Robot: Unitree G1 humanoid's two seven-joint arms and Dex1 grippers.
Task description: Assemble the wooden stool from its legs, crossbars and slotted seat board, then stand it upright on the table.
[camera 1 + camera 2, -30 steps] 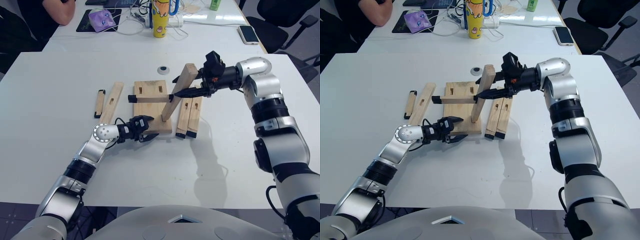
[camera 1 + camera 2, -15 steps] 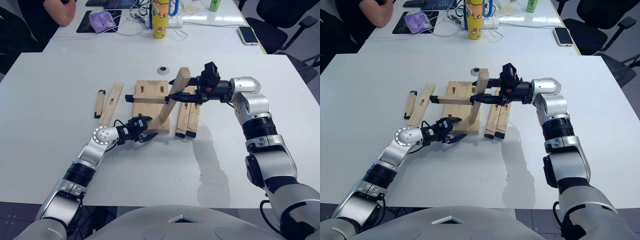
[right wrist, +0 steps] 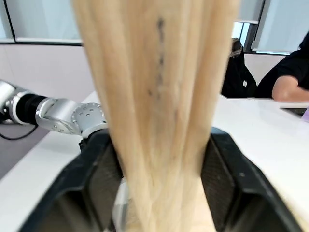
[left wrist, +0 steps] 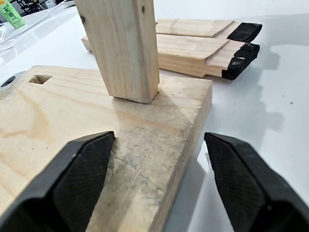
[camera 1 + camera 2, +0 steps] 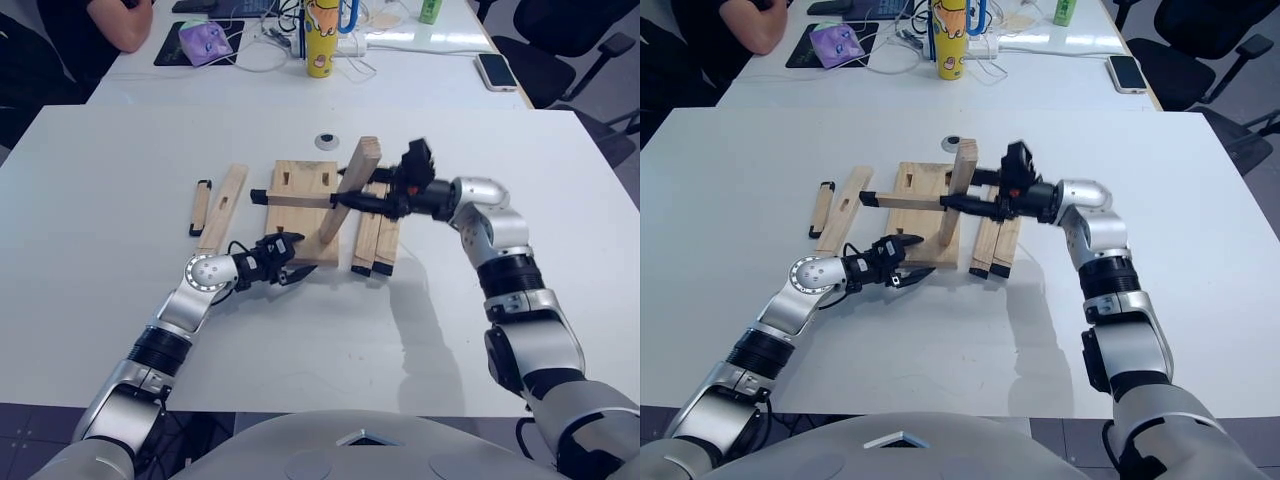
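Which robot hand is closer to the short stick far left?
Left. Left gripper sits at the seat board's near edge; right gripper clamps the leaning leg, farther from the short stick.

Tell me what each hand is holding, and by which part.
Right hand grips the tilted wooden leg about mid-length; left hand open at the seat board, holding nothing.

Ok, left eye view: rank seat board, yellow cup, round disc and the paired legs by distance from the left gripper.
1. Seat board, at the left gripper.
2. Paired legs, right of the board.
3. Round disc, beyond the board.
4. Yellow cup, far table.
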